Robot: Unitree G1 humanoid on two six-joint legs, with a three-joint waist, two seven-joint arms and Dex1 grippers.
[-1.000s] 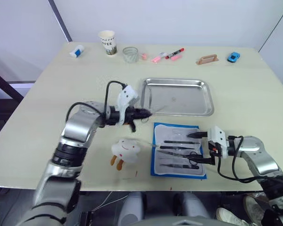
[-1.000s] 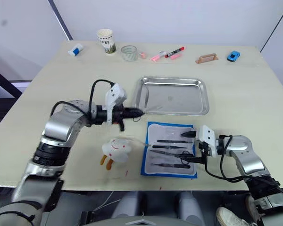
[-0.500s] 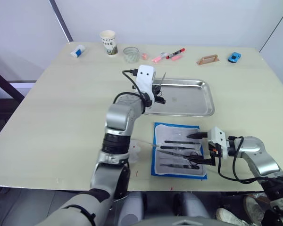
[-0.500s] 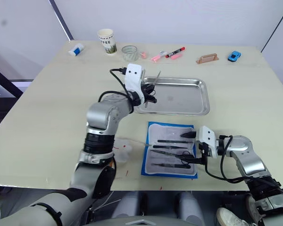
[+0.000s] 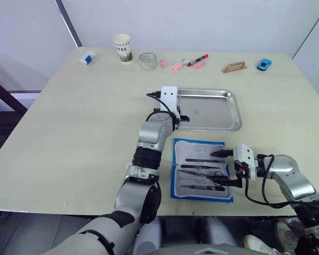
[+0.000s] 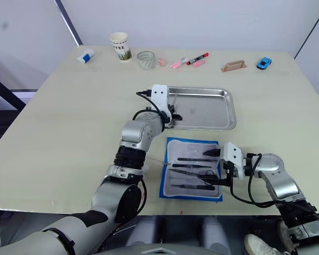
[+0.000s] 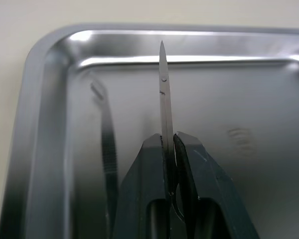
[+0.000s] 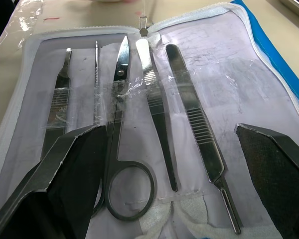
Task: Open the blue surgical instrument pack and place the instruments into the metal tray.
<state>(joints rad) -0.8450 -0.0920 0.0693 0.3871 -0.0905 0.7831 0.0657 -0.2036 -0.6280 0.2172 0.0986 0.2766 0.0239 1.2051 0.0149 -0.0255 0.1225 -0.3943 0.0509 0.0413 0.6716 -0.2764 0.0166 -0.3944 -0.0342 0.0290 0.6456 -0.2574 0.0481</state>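
Note:
The blue surgical instrument pack [image 5: 176,186] lies open on the table, whitish lining up, just in front of the metal tray [image 5: 231,109]. Several instruments [image 5: 202,172] sit in its clear pockets, among them scissors [image 8: 120,164] and forceps [image 8: 199,134]. My left gripper [image 5: 182,118] is low over the tray's left side, shut on a slim pointed silver instrument [image 7: 163,89] whose tip points across the tray floor [image 7: 239,99]. My right gripper [image 5: 223,167] stands open over the pack's right side, its fingers [image 8: 65,169] straddling the instruments.
Along the table's far edge stand a paper cup [image 5: 121,48], a small glass [image 5: 147,61], pink and red markers [image 5: 189,62], a tan block [image 5: 234,67], a blue toy car [image 5: 263,65] and a white and blue eraser [image 5: 86,57].
My left arm swung from beside the pack up over the tray, then lowered over its left side, still holding the instrument. The right gripper has stayed put.

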